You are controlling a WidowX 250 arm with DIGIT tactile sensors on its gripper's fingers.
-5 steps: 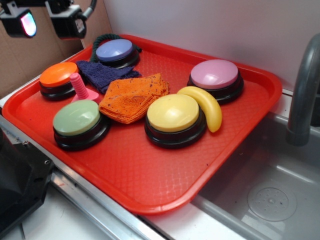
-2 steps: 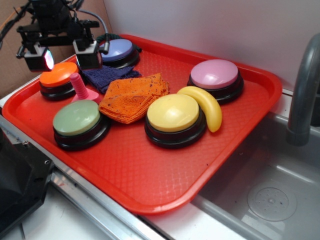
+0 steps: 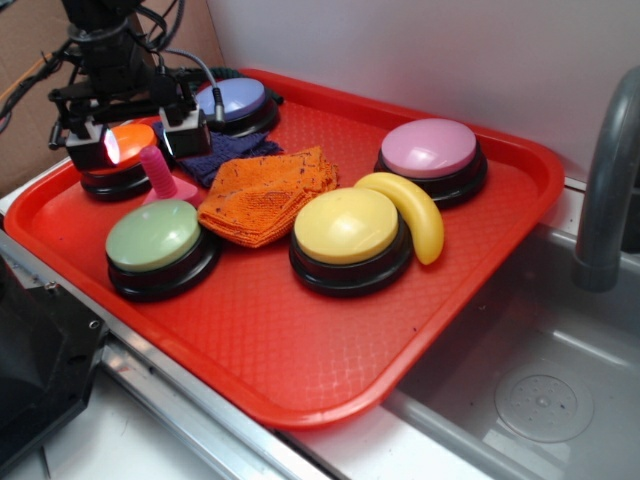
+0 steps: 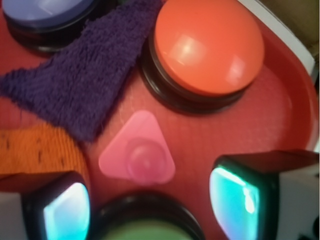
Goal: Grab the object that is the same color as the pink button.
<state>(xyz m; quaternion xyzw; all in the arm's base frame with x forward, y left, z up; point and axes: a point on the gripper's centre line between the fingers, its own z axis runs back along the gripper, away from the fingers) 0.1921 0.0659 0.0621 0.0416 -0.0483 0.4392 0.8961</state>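
The object, a small bright pink peg [image 3: 157, 175], stands upright on the red tray [image 3: 300, 395] between the orange and green buttons. From above, the wrist view shows the peg [image 4: 139, 154] as a round stem on a flared triangular base. My gripper [image 3: 138, 142] hovers just above and behind it, open, with nothing between its glowing fingers [image 4: 240, 195]. In the wrist view the gripper [image 4: 152, 205] straddles the space just below the peg. The pink button [image 3: 430, 150] sits at the tray's far right, well away from the gripper.
An orange button [image 4: 207, 47] and a purple cloth [image 4: 80, 85] lie close to the peg, a green button [image 3: 155, 235] in front. Also on the tray are a blue-purple button [image 3: 232, 100], orange cloth [image 3: 265, 190], yellow button [image 3: 345, 225] and banana [image 3: 415, 210]. A sink [image 3: 540, 390] lies to the right.
The gripper has come down from the top left corner and moved right, so it now hangs low over the orange button and the peg. Nothing on the tray has moved.
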